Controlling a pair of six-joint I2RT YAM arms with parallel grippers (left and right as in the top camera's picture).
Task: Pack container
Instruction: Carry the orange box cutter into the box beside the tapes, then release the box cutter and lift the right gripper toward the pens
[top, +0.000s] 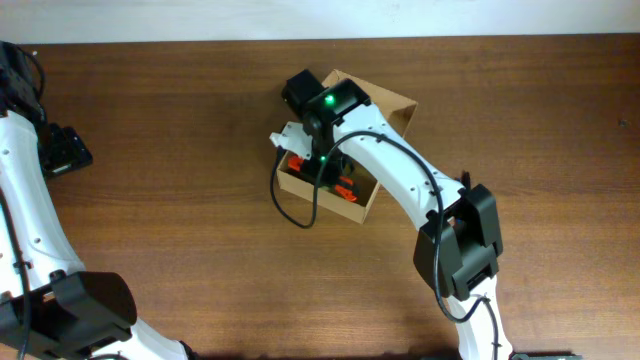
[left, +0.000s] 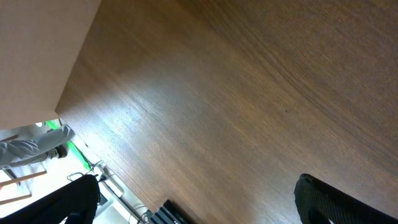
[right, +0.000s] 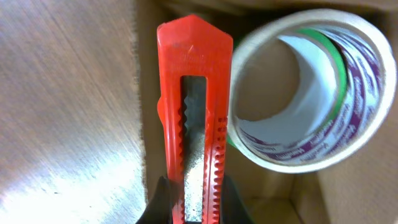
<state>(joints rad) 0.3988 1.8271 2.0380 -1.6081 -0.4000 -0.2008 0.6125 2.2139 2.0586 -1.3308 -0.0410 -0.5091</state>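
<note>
Item: container (top: 318, 197), tan cardboard, open, part-filled; right of centre on the desk (top: 150, 120), under the right arm.

Detail: flap lid (top: 395, 108) folded back at the far side; a tape roll (right: 298, 158) lies inside, and a red utility knife (right: 193, 93) hangs just beside it over the near wall; right tool (right: 193, 208) clamped narrow on the knife's middle; left tool (left: 196, 193) wide apart with nothing between its fingers, over bare desk well away at the left edge. Handling, as judged: light and likely to slide on smooth wood if nudged; walls thin, stiff along the folds but prone to buckle under a pinch mid-panel; best taken at a corner or along the rim, or steadied from outside while items go in; lid best moved by its free edge, side tabs tucked gently.
</note>
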